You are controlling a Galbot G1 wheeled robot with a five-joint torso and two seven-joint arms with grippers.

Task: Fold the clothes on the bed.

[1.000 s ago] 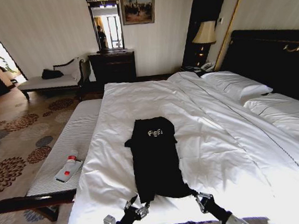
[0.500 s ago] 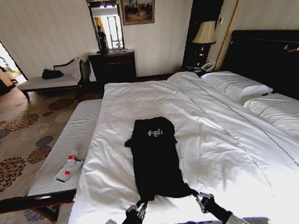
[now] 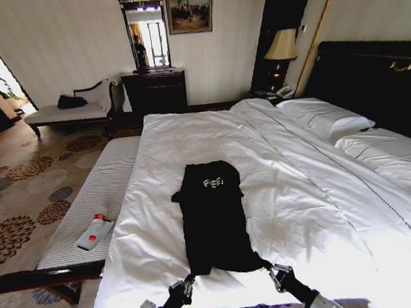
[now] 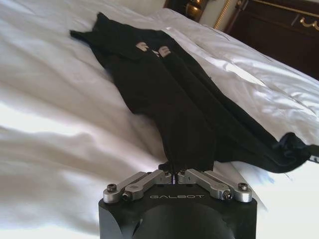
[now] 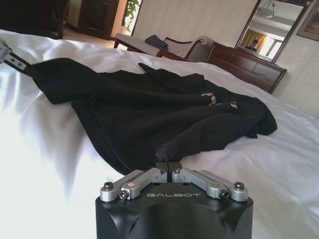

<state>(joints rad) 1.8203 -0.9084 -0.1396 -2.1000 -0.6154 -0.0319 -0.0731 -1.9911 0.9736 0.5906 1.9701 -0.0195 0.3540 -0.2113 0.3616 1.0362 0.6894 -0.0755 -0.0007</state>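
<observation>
Our left claw [image 4: 173,175] and right claw [image 5: 169,168] each clench a corner of the black T-shirt's [image 3: 212,214] near hem; it stretches away from them, flat on the bed [image 3: 318,209].

You are looking at two matching arms: each wrist ends in a black rounded housing stamped GALBOT in pale letters. On the left gripper [image 4: 173,175] and the right gripper [image 5: 168,167] alike, silver metal linkage bars fan out to both sides, fastened by dark screws, ending in small black fingertips. In your head view the forearms are black with silver-grey cuffs
</observation>
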